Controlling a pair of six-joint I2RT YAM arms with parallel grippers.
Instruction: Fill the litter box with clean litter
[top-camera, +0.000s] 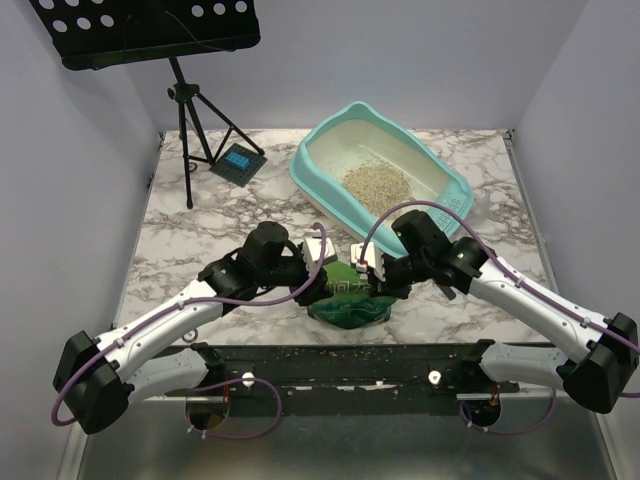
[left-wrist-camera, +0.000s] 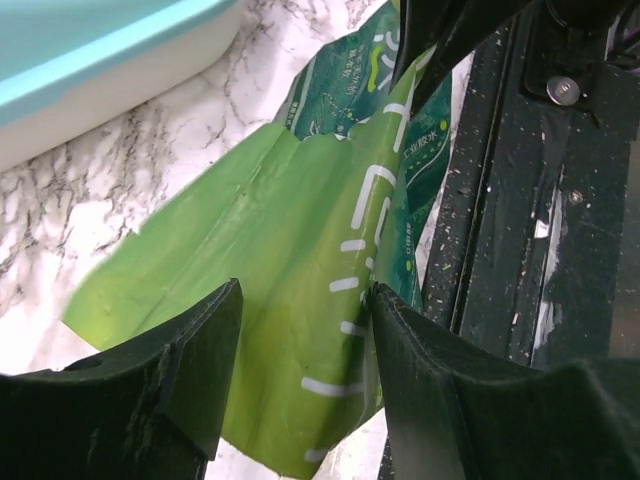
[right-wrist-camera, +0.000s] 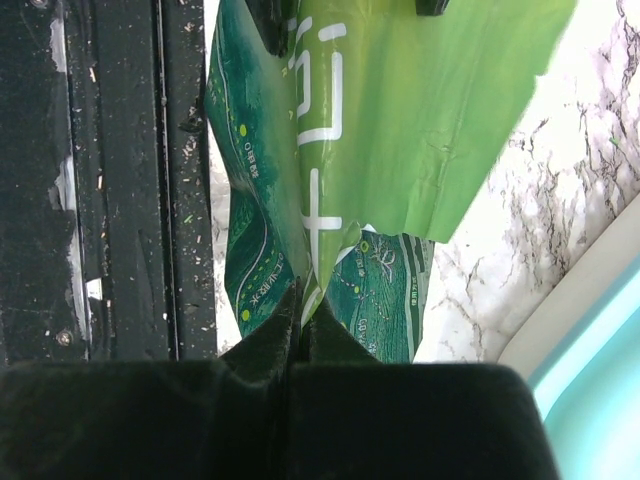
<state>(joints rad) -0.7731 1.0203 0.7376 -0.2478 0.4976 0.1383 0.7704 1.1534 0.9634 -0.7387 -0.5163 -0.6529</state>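
We see the left gripper (left-wrist-camera: 305, 300) standing wide, its two black fingers apart on either side of a loose light-green flap of the green printed foil bag (left-wrist-camera: 280, 260). It does not clamp the flap. The right gripper (right-wrist-camera: 300, 300) is pinched tight on a folded edge of the same bag, with no gap between its fingers.

From above, both grippers meet over the bag (top-camera: 350, 300), the left one (top-camera: 322, 262) coming in from the left and the right one (top-camera: 370, 270) from the right. The bag sits crumpled on the white marble-patterned tabletop (top-camera: 200, 230), just beyond the black base strip (top-camera: 350, 362) at the near edge. That strip is speckled with stray granules.

Beyond the bag, a little to the right, lies the large turquoise plastic litter box (top-camera: 303, 172), set at an angle, with an off-white inside. A loose pile of beige clean litter (top-camera: 375, 183) rests in its middle, and much of the floor around the pile is bare.

At the far left stands a black perforated music stand (top-camera: 150, 30) on a tripod. A small dark device with a blue screen (top-camera: 238, 163) lies by its feet.
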